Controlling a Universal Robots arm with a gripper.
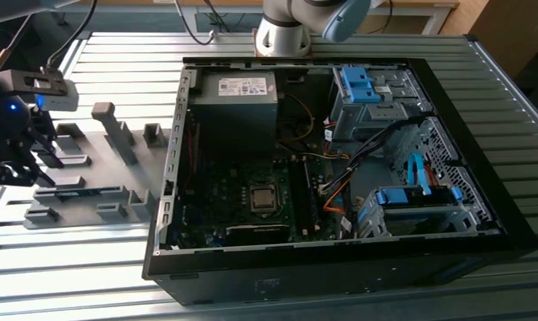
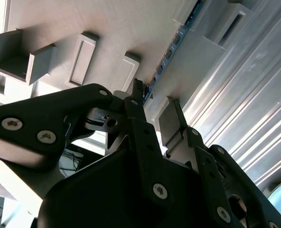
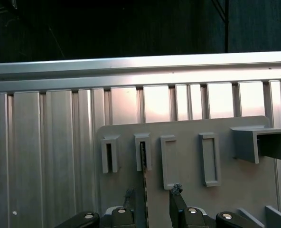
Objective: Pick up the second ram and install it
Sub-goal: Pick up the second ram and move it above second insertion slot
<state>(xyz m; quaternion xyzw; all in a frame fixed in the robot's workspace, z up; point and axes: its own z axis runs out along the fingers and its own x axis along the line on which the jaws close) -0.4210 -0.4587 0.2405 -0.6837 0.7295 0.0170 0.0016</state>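
The second ram (image 3: 144,190) stands on edge in the grey holder plate (image 3: 188,128), one end in a slotted block; in the second wrist view the ram (image 2: 171,45) shows as a thin dark blue-green strip. My gripper (image 3: 152,192) is open, with one black finger on each side of the stick and a gap to each. In the second wrist view the gripper (image 2: 154,97) hangs just over the stick's near end. In the exterior view the gripper (image 1: 23,170) is at the far left, over the holder plate (image 1: 117,167), with the ram (image 1: 73,194) beside it.
An open computer case (image 1: 340,267) lies on the slatted metal table (image 1: 73,267), at the exterior view's right of the holder. Inside are the motherboard with its processor socket (image 1: 262,198), long black slots (image 1: 309,200), a power supply (image 1: 237,87), blue drive cages and loose cables. The arm's base (image 1: 282,33) stands behind the case.
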